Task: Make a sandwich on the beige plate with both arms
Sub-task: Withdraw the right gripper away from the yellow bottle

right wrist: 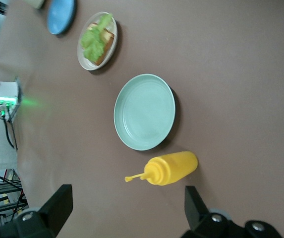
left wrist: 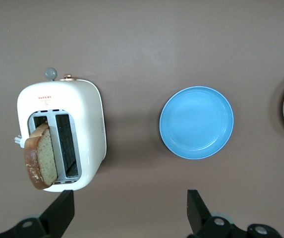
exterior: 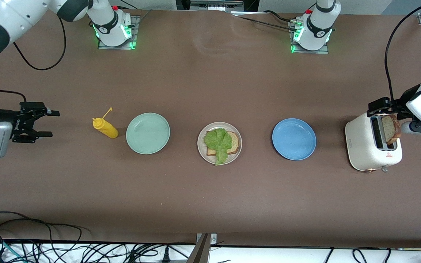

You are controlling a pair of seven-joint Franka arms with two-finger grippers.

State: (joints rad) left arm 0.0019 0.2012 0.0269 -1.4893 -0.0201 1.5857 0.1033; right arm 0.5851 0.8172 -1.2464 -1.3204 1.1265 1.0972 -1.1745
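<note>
The beige plate [exterior: 202,151] sits mid-table with one bread slice [exterior: 234,143] on it and a green lettuce leaf [exterior: 218,143] on the slice. The right wrist view shows the plate [right wrist: 84,63] and the lettuce [right wrist: 94,39] too. A second bread slice [exterior: 391,128] stands in a slot of the white toaster [exterior: 364,146], also in the left wrist view [left wrist: 40,156]. My left gripper [exterior: 389,107] [left wrist: 130,208] is open and empty, over the toaster. My right gripper [exterior: 49,124] [right wrist: 127,208] is open and empty, over the right arm's end of the table, beside the yellow bottle.
A yellow squeeze bottle [exterior: 105,128] lies beside a mint-green plate [exterior: 147,133]. A blue plate [exterior: 294,139] sits between the beige plate and the toaster. Cables lie along the table edge nearest the front camera.
</note>
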